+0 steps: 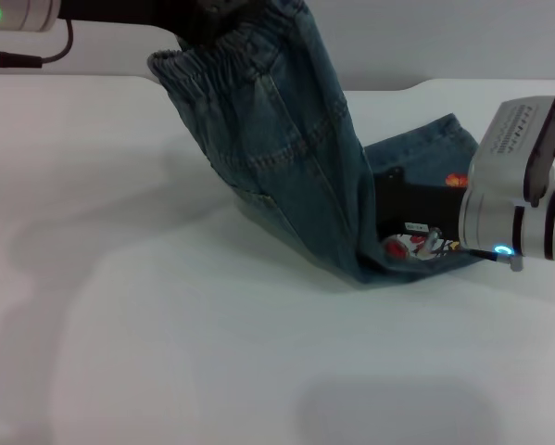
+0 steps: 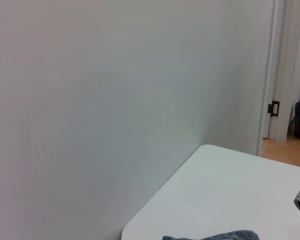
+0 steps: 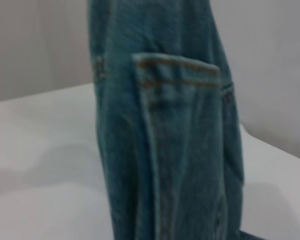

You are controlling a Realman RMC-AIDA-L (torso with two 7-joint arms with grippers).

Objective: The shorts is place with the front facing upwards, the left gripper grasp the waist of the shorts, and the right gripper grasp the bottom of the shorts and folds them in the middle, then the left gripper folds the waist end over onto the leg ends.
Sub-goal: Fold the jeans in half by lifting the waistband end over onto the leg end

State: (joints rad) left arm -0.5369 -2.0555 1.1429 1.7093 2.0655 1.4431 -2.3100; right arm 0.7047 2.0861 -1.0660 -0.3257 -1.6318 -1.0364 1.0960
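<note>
A: In the head view, where are the shorts (image 1: pixel 286 158) lying?

B: They are hanging in a long sheet running from about eleven o'clock down to four o'clock. The waist of the shorts (image 1: pixel 212 63) is being held high by the left gripper (image 1: pixel 223 20), which is clamped on that band. The leg ends (image 1: pixel 425 199) are resting on the white table (image 1: pixel 166 352), at four o'clock from the waist.

A: And the right gripper (image 1: pixel 416 236)?

B: It is sitting on the leg ends; I cannot tell how it is set. The left arm is the nearer one to the waist.

A: Left wrist view?

B: It is showing mostly wall, plus a scrap of denim at the table edge.

A: Right wrist view?

B: The denim is hanging upright, its patch pocket (image 3: pixel 182 130) facing the camera.
</note>
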